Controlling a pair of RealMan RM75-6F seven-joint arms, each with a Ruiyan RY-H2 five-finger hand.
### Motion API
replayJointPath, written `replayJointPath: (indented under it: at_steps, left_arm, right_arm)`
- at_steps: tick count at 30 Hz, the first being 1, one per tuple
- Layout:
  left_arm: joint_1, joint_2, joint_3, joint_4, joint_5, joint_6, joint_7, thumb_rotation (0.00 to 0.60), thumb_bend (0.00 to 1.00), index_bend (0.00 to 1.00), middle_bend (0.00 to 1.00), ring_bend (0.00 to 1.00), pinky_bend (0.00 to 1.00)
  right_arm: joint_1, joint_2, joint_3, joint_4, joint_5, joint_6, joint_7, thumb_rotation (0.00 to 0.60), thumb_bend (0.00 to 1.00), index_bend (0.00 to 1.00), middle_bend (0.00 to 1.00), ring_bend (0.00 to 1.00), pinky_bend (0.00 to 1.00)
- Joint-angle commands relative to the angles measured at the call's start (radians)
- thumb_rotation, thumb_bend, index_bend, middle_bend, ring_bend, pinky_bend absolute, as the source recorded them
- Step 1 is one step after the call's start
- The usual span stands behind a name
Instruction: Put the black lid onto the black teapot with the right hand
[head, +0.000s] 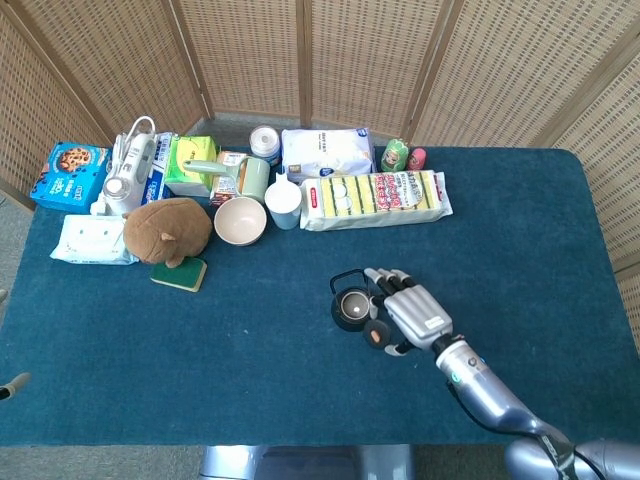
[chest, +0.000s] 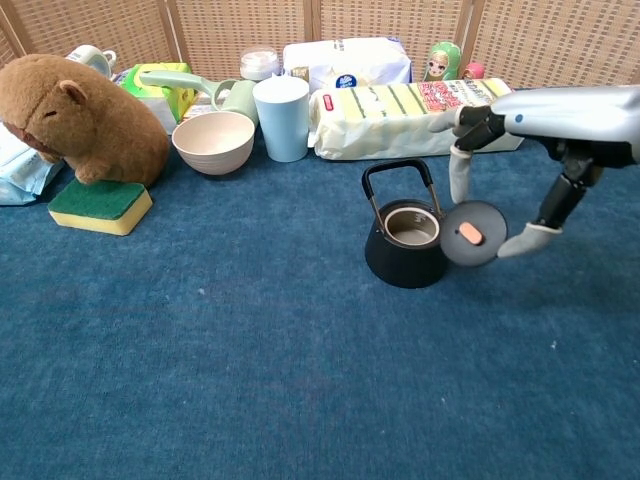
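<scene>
My right arm reaches in from the lower right, its robot hand (chest: 520, 150) raised above the worktop (chest: 250, 380). It pinches the black lid (chest: 472, 233) on edge, tilted, just beside the open black teapot (chest: 405, 245), near its spout.

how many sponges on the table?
2. A loose green-and-yellow sponge lies under the plush's front, left side. A wrapped sponge pack lies at the back, behind the teapot. More could be hidden in the back clutter.
</scene>
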Motion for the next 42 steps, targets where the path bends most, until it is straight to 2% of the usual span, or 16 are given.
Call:
replayJointPath:
  at_steps: [1, 15, 39, 42]
  left_arm:
    - [0.001, 0.002, -0.001, 0.004, -0.002, 0.002, -0.009, 0.600, 0.09, 0.00, 0.00, 0.00, 0.00]
    - [0.000, 0.008, -0.001, 0.009, -0.002, 0.001, -0.029, 0.600, 0.09, 0.00, 0.00, 0.00, 0.00]
    - [0.002, 0.014, -0.001, 0.018, 0.002, 0.006, -0.056, 0.600, 0.09, 0.00, 0.00, 0.00, 0.00]
    - [0.003, 0.015, 0.000, 0.018, 0.002, 0.007, -0.059, 0.600, 0.09, 0.00, 0.00, 0.00, 0.00]
  right_arm:
    - [0.051, -0.027, 0.043, 0.054, 0.104, -0.037, 0.016, 0.600, 0.21, 0.48, 0.00, 0.00, 0.00]
    - [0.146, -0.093, 0.055, 0.141, 0.288, -0.040, -0.025, 0.600, 0.21, 0.48, 0.00, 0.00, 0.00]
    - [0.223, -0.163, 0.032, 0.209, 0.408, -0.017, -0.060, 0.600, 0.21, 0.49, 0.00, 0.00, 0.00]
    - [0.227, -0.172, 0.027, 0.218, 0.414, -0.008, -0.066, 0.600, 0.21, 0.46, 0.00, 0.00, 0.00]
